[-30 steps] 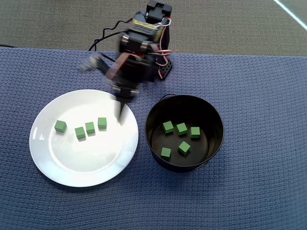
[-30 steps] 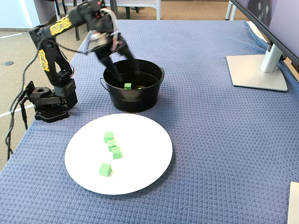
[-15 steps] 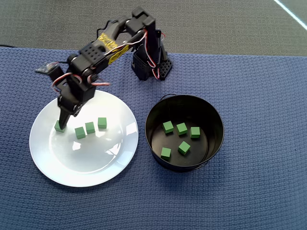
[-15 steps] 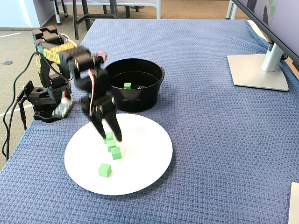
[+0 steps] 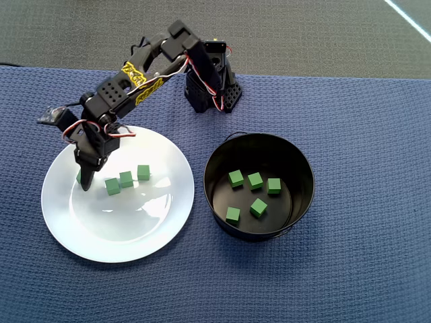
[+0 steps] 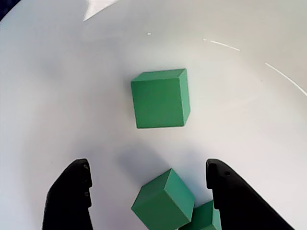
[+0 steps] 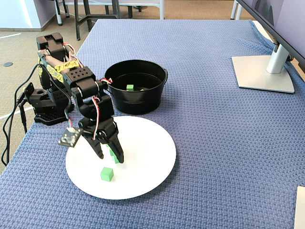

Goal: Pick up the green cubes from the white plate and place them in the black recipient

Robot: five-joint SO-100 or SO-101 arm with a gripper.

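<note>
My gripper is down over the plate, jaws spread apart, nothing held. Wrist view: both fingers show at the bottom edge, left and right, w/ a wide gap between them. One cube sits in that gap near the fingertips, not touching either finger as far as I can see; a second one lies further ahead on the plate, well clear; a third peeks in at the bottom, just beside the first and partly behind the right finger. Overhead view: gripper is at the plate's left side and covers most of the leftmost cube; three more cubes lie in a short row just right of it, near plate center-left. So 4 on the plate, counting the half-hidden one. Pot stands right of the plate in overhead view, rims almost touching, w/ 5 cubes on its floor: three in a row, two below them. Fixed view: arm base is at the far left table edge, pot behind the plate, one cube alone toward the near side of the plate, others mostly hidden by my fingers. Everything sits on a blue woven cloth; a monitor stand is at far right, well apart from it all.
</note>
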